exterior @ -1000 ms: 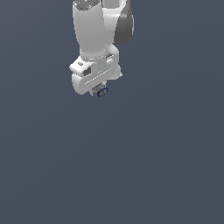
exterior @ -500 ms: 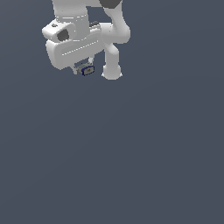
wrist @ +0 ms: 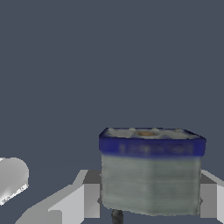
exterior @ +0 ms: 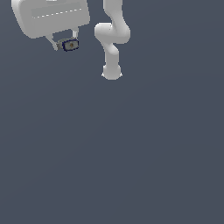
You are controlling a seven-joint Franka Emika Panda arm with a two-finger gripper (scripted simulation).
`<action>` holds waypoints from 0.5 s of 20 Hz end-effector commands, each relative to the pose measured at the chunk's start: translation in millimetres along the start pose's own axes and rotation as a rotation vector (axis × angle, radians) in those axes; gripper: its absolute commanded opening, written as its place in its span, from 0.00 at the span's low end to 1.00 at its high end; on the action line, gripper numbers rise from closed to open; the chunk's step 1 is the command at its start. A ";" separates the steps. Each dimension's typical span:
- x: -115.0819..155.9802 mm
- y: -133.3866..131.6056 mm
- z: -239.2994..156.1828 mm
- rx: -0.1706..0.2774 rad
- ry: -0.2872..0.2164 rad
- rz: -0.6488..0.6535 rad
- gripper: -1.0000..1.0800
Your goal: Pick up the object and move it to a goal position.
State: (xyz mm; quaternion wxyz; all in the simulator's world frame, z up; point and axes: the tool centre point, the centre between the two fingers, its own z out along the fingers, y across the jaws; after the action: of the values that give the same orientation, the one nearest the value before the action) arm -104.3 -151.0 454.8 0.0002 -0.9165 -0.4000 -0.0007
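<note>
A: Exterior view, what do you count?
B: One arm, one gripper, one object. The arm stands bent and S-shaped at the top; the gripper sits at the exterior view's upper left, pinching the object between its two fingers.

A: And the wrist view?
B: One object, blue rim up, grey sides, clamped between both fingers, above the plain grey floor.
</note>
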 end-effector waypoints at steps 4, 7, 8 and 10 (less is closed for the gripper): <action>-9.3 9.1 -27.6 0.000 -0.001 0.000 0.00; -12.4 12.5 -36.7 0.000 -0.001 0.000 0.00; -13.1 13.3 -39.0 0.000 -0.001 0.000 0.00; -14.2 14.7 -42.5 0.000 -0.001 0.000 0.00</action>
State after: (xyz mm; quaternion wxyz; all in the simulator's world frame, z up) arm -103.4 -170.0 493.9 0.0000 -0.9166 -0.3999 -0.0001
